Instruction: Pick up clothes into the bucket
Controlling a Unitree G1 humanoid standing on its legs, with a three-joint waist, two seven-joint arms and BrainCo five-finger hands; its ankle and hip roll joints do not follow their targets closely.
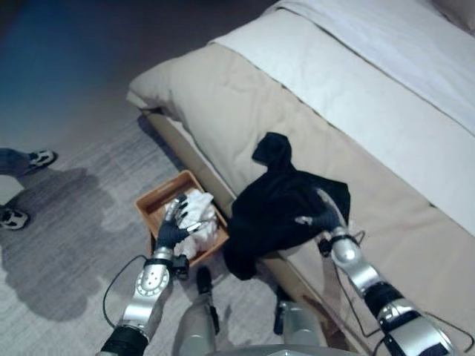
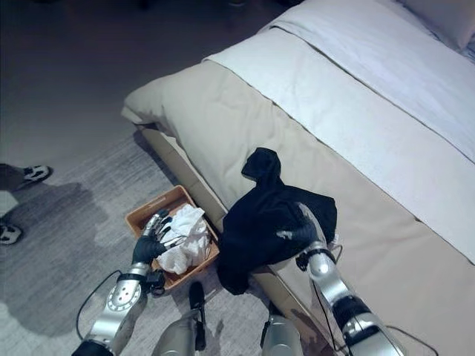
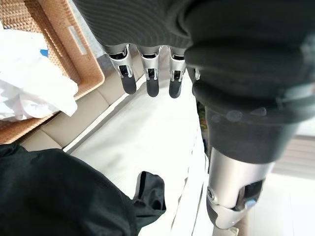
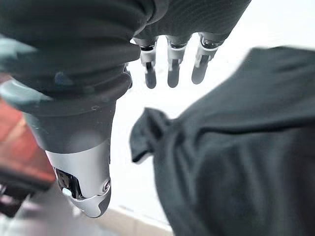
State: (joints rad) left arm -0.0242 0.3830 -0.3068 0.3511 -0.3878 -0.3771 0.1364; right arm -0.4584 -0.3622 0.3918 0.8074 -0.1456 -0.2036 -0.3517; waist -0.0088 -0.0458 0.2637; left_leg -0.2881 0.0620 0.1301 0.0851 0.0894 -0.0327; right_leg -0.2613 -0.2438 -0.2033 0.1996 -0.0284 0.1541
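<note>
You're looking down at a bed running from 6 o'clock up toward 1 o'clock, with a beige cover and white sheet. Grey carpet lies at 8 o'clock, where a person's shoes stand.

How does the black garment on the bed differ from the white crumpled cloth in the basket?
The black garment is dark, while the white crumpled cloth is pale. The black garment drapes over the bed edge; the white crumpled cloth lies in the brown woven basket. Both are soft and rumpled.

no readable text, no labels, no numbers, no signs on anything in view
</note>
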